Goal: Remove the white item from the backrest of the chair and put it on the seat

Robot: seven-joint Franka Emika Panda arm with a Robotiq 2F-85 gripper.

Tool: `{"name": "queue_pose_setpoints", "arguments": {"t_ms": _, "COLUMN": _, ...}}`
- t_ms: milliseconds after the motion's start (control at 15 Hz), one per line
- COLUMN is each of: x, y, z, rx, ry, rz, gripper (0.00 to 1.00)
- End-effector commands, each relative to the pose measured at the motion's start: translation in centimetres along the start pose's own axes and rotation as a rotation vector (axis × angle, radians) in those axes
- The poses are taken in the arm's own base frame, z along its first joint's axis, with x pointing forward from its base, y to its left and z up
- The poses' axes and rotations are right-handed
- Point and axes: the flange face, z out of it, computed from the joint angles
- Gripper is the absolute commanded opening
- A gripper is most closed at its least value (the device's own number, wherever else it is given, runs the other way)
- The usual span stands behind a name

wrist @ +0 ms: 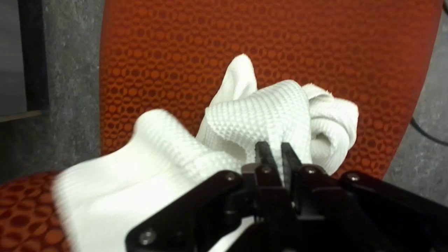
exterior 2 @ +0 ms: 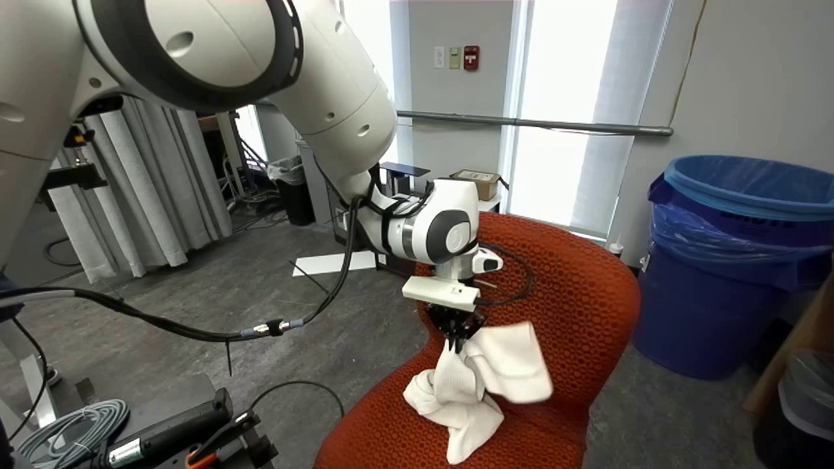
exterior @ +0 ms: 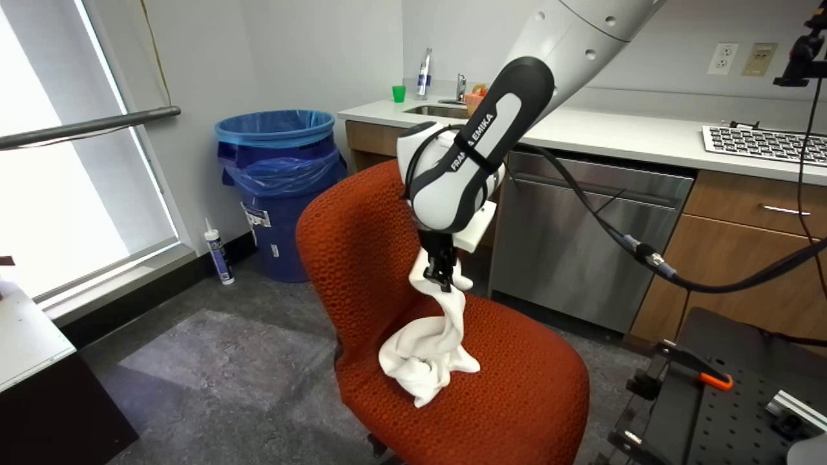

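Note:
The chair has a tall rust-orange backrest (exterior: 355, 239) and a wide seat (exterior: 523, 394); the backrest also shows in an exterior view (exterior 2: 573, 280). My gripper (exterior: 440, 281) is above the seat, in front of the backrest, pointing down. Its fingers (wrist: 274, 150) are shut on the white item, pinching a fold between the tips. The white item (exterior: 426, 358) hangs from the fingers, with its lower part crumpled on the seat near the backrest. A loose flap of it (exterior 2: 515, 365) hangs beside the fingers towards the backrest. The seat shows under the cloth in the wrist view (wrist: 175, 52).
A blue bin (exterior: 278, 200) stands behind the backrest. A counter (exterior: 614, 139) with a dishwasher (exterior: 581, 239) runs beside the chair. A black cart (exterior: 743, 400) stands near the seat's front. Cables (exterior: 581, 200) hang from the arm.

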Motion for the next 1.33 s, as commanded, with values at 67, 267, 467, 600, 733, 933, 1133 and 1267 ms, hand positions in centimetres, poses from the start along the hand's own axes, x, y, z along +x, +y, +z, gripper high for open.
{"name": "queue_pose_setpoints", "arguments": {"t_ms": 67, "x": -3.0, "y": -1.3, "z": 3.8, "rx": -0.014, "ry": -0.112, "rz": -0.039, "gripper": 0.00}}
{"name": "queue_pose_setpoints", "arguments": {"t_ms": 267, "x": -3.7, "y": -1.2, "z": 3.1, "rx": -0.017, "ry": -0.106, "rz": -0.040, "gripper": 0.26}}
{"name": "queue_pose_setpoints", "arguments": {"t_ms": 467, "x": -3.8, "y": -0.3, "z": 0.6, "rx": -0.019, "ry": -0.054, "rz": -0.035, "gripper": 0.50}}
{"name": "queue_pose_setpoints", "arguments": {"t_ms": 600, "x": -3.9, "y": 0.3, "z": -1.9, "rx": -0.027, "ry": -0.011, "rz": -0.029, "gripper": 0.66}}
{"name": "queue_pose_setpoints", "arguments": {"t_ms": 733, "x": -4.2, "y": 0.8, "z": -4.8, "rx": -0.043, "ry": 0.038, "rz": -0.025, "gripper": 0.84}}
{"name": "queue_pose_setpoints", "arguments": {"t_ms": 933, "x": -4.7, "y": 1.3, "z": -9.0, "rx": -0.058, "ry": 0.091, "rz": -0.016, "gripper": 1.00}}
{"name": "queue_pose_setpoints", "arguments": {"t_ms": 1133, "x": -3.4, "y": 1.3, "z": -9.0, "rx": -0.050, "ry": 0.084, "rz": -0.004, "gripper": 1.00}}
{"name": "queue_pose_setpoints", "arguments": {"t_ms": 1267, "x": -3.4, "y": 1.2, "z": -8.8, "rx": -0.049, "ry": 0.081, "rz": -0.005, "gripper": 1.00}}
